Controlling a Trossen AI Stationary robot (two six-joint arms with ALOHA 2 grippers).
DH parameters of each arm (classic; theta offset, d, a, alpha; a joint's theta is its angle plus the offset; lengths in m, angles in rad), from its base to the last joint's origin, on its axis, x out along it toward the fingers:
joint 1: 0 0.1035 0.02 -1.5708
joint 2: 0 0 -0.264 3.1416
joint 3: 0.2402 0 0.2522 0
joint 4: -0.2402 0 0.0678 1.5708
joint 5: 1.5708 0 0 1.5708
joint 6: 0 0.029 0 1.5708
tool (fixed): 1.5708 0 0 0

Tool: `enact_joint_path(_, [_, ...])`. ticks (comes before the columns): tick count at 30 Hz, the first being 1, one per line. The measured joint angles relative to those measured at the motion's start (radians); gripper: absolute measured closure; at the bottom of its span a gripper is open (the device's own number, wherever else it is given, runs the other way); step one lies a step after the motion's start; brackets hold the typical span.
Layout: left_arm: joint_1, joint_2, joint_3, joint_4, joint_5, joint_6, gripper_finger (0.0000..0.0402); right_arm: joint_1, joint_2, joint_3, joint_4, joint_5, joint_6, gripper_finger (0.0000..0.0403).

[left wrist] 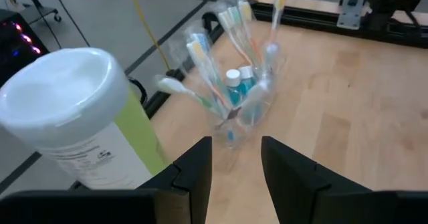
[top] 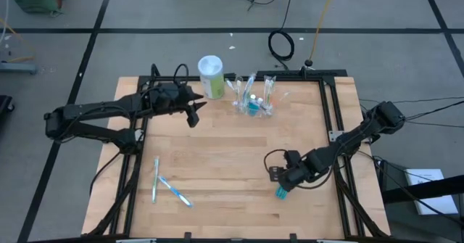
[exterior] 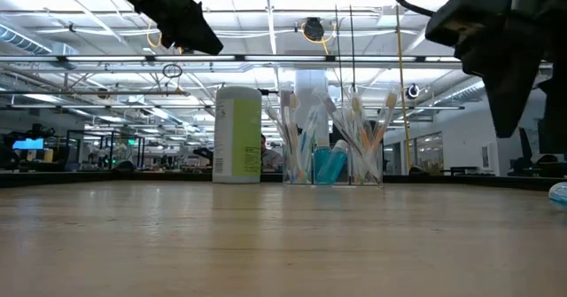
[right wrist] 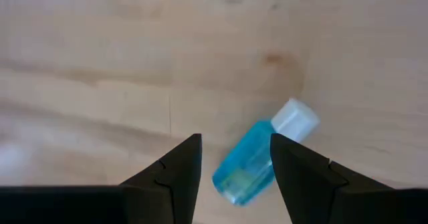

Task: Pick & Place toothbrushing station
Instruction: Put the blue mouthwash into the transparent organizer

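Observation:
A clear plastic cup [top: 253,98] stands upright at the table's far middle, holding several toothbrushes and teal-blue bottles; it also shows in the left wrist view [left wrist: 241,97] and the low view [exterior: 332,160]. My left gripper [top: 194,115] hovers open to the cup's left, above the table. A teal-blue mouthwash bottle [right wrist: 257,162] with a white cap lies flat on the table near the right front; it also shows in the high view [top: 282,192]. My right gripper [right wrist: 234,160] is open just above it, touching nothing. Two toothbrushes [top: 165,185] lie flat at the near left.
A white-and-green canister [top: 211,76] with a white lid stands left of the cup, close to my left gripper; it also shows in the low view [exterior: 237,134]. Black frame rails [top: 330,105] run along the table's right and far sides. Bare wood lies in the table's middle.

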Motion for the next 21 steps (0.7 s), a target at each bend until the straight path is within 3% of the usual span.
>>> enact_joint_path(9, [-0.019,-0.001,0.000,-0.002,0.000,0.080,0.0270,0.002,-0.001,-0.011,-0.018,-0.001,0.199,0.0234])
enact_joint_path(14, [-0.024,-0.001,0.000,-0.017,-0.002,0.080,0.0270,0.002,0.000,-0.080,0.004,-0.095,0.274,0.0234])
enact_joint_path(21, [-0.024,-0.001,0.000,-0.063,-0.002,0.091,0.0270,-0.013,0.000,-0.183,0.183,-0.100,0.273,0.0234])
